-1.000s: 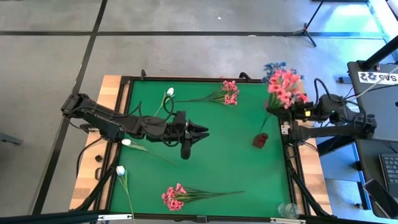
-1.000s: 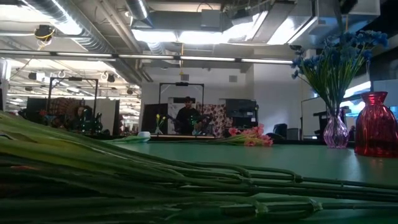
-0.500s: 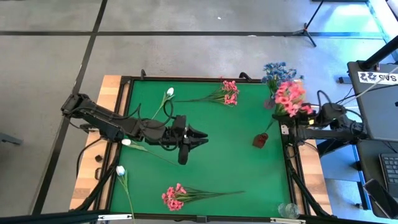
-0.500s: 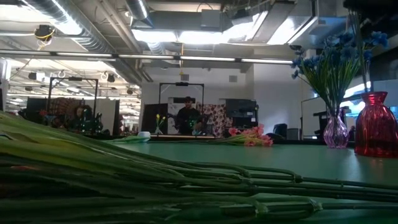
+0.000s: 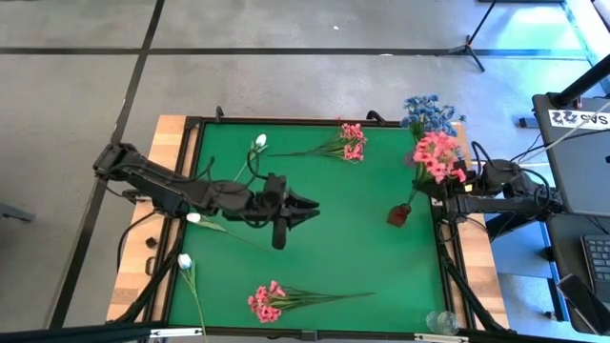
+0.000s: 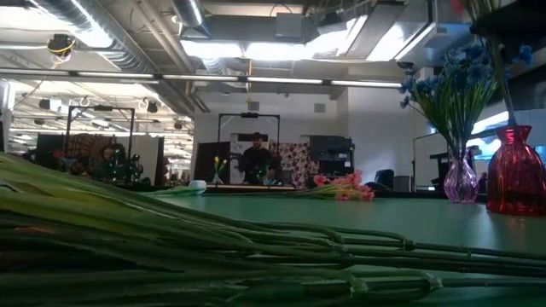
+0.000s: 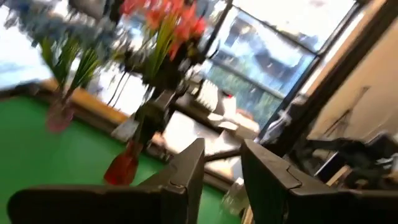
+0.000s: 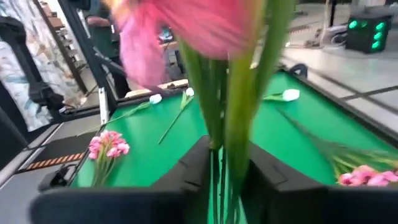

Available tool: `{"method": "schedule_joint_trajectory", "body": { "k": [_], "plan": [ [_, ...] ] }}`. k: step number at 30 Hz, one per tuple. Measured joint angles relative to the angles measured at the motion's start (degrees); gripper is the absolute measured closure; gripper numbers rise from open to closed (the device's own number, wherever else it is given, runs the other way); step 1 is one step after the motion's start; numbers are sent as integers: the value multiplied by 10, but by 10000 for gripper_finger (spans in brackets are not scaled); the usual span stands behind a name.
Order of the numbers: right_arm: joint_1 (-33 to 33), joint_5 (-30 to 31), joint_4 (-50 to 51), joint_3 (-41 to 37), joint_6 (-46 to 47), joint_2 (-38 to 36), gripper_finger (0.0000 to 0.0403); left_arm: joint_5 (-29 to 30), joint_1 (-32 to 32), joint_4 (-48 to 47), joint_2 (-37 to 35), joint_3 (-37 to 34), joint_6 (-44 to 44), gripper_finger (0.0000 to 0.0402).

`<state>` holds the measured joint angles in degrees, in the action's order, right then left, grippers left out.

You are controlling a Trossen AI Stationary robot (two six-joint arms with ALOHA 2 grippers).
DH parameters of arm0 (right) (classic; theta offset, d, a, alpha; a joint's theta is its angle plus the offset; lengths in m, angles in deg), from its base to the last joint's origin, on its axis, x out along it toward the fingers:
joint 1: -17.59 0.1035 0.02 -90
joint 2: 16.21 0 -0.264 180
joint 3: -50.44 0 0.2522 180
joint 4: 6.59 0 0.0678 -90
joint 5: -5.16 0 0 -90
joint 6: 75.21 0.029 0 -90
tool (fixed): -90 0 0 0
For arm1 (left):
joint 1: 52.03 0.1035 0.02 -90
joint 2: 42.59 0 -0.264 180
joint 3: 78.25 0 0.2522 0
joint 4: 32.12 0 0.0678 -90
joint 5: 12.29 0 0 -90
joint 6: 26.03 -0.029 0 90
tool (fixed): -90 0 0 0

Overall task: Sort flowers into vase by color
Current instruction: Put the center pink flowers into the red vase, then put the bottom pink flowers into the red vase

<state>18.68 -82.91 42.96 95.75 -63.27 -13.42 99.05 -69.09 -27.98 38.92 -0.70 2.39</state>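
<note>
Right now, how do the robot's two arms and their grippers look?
Both are slim black jointed arms with dark cables trailing from their bases. The left gripper has two flat, angular black fingers. The right gripper has the same dark, squared fingers. A small yellow label is visible near the right wrist.

Lying loose on the green counter [image 5: 362,248]: three white buds [image 5: 260,141], [image 5: 193,217], [image 5: 185,260] and two pink sprays [image 5: 352,141], [image 5: 267,301]. Standing at the right edge: one red vase [image 5: 398,214] and one clear vase with a blue bunch [image 5: 429,109]. Hanging above the red vase: one more pink bunch [image 5: 436,154]. Reaching in: two arms.
</note>
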Motion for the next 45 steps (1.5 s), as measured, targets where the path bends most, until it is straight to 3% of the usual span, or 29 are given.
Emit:
{"method": "schedule_joint_trajectory", "body": {
  "k": [10, 18, 22, 28, 31, 36, 39, 42, 45],
  "plan": [
    [0, -11, 103, 72, 91, 78, 185, -31, 12, 2, -41, 0, -62, 301],
    [0, -15, 248, 169, 118, 150, 131, -99, 52, -120, -102, 0, -47, 301],
    [0, -23, 345, 230, 137, 188, 132, -132, 58, -213, -154, 0, -49, 301],
    [0, -71, 444, 328, 211, 209, 144, -220, 57, -253, -197, 0, -132, 301],
    [0, -61, 464, 404, 267, 214, 153, -252, 57, -282, -197, 0, -140, 301],
    [0, 24, 392, 550, 280, 236, 178, -292, 56, -319, -198, 0, -140, 301],
    [0, 51, 317, 604, 239, 264, 195, -316, 56, -323, -197, 0, -153, 301],
    [0, 43, 242, 618, 197, 307, 211, -339, 56, -323, -198, 0, -166, 301],
    [0, -3, 190, 617, 163, 375, 228, -360, 56, -327, -198, 0, -174, 301]
  ]
}}
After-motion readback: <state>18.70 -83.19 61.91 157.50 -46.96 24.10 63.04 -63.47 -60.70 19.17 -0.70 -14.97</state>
